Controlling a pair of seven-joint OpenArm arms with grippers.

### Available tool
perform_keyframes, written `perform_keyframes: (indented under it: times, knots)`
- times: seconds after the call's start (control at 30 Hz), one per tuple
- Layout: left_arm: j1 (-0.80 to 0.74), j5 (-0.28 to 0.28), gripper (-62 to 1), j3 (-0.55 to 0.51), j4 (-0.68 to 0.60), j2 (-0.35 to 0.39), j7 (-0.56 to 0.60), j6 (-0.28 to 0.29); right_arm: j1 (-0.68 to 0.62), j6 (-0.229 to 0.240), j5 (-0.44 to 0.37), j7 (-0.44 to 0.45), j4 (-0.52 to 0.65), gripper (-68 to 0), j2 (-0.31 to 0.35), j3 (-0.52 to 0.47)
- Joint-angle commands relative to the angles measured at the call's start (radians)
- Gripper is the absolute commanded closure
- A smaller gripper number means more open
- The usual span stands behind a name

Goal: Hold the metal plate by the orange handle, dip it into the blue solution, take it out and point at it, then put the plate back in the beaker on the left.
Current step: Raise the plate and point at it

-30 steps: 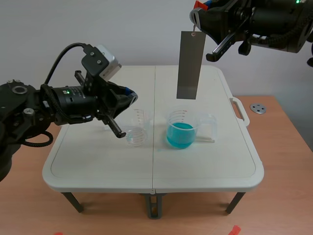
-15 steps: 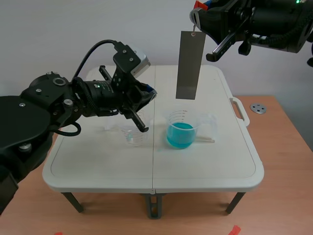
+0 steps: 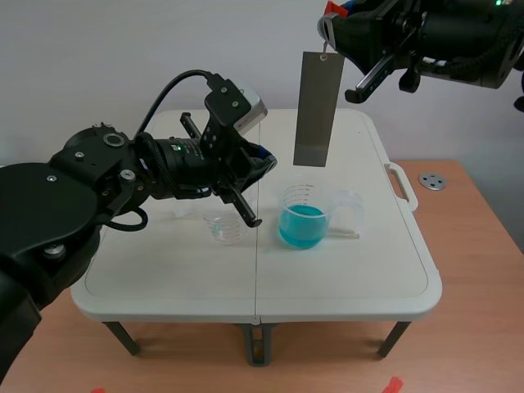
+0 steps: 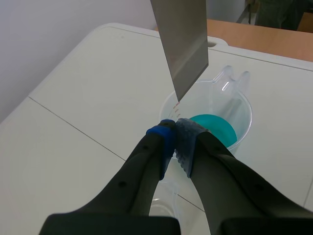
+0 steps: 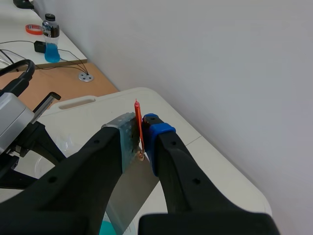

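Right gripper [image 5: 141, 139]: clamped on orange handle [image 5: 138, 122]; plate [image 3: 318, 110] hanging upright above blue beaker [image 3: 304, 217]. Left gripper [image 4: 175, 132]: closed, empty, tips near plate's lower edge, over clear beaker [image 3: 227, 225].

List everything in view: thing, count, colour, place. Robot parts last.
clear beaker of blue solution: one, clear, table middle
flat rectangular metal plate: one, grey, hanging above that beaker
thin orange handle: one, orange, at plate's top, gripped
empty clear beaker: one, left of it
white folding table: one, white, under both beakers
round metal disc: one, grey, on wooden desk right of table
left gripper: one, black, shut, pointing at plate's lower end
right gripper: one, black, raised, shut on handle
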State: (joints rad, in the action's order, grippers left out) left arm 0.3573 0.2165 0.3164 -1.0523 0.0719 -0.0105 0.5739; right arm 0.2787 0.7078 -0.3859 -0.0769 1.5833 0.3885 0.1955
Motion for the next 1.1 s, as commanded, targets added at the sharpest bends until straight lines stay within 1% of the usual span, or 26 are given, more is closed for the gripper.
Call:
perform_keyframes:
  times: [0.0,0.27,0.4,0.5,0.6,0.67,0.73,0.87,0.97,1.07]
  knots:
    - [0.009,-0.009,-1.6,-0.005,-0.020,-0.002,0.013,-0.003,0.017,-0.003,-0.012,0.014,0.023,-1.3,0.007,-0.008]
    - [0.009,-0.009,-1.6,-0.005,-0.020,0.005,0.013,-0.006,0.017,-0.003,-0.012,0.015,0.023,-1.3,0.007,-0.008]
    - [0.008,-0.027,-1.6,-0.007,-0.022,0.042,0.015,-0.010,0.017,-0.003,-0.012,0.015,0.023,-1.3,0.007,-0.008]
    - [0.005,-0.080,-1.6,-0.021,-0.034,0.091,0.017,-0.011,0.017,-0.003,-0.012,0.015,0.023,-1.3,0.007,-0.008]
    - [-0.011,-0.152,-1.6,-0.052,-0.068,0.150,0.017,-0.011,0.017,-0.003,-0.012,0.015,0.023,-1.3,0.007,-0.008]
    - [-0.040,-0.180,-1.6,-0.085,-0.107,0.194,0.016,-0.011,0.017,-0.003,-0.012,0.015,0.023,-1.3,0.007,-0.008]
    - [-0.078,-0.198,-1.6,-0.120,-0.147,0.234,0.018,-0.011,0.017,-0.003,-0.012,0.015,0.023,-1.3,0.007,-0.008]
    - [-0.171,-0.207,-1.6,-0.199,-0.226,0.310,0.030,-0.011,0.017,-0.003,-0.012,0.015,0.023,-1.3,0.007,-0.008]
    - [-0.251,-0.208,-1.6,-0.257,-0.265,0.364,0.076,-0.014,0.017,-0.003,-0.012,0.015,0.023,-1.3,0.007,-0.008]
    - [-0.343,-0.250,-1.6,-0.316,-0.292,0.415,0.103,-0.014,0.017,-0.003,-0.012,0.015,0.023,-1.3,0.007,-0.008]
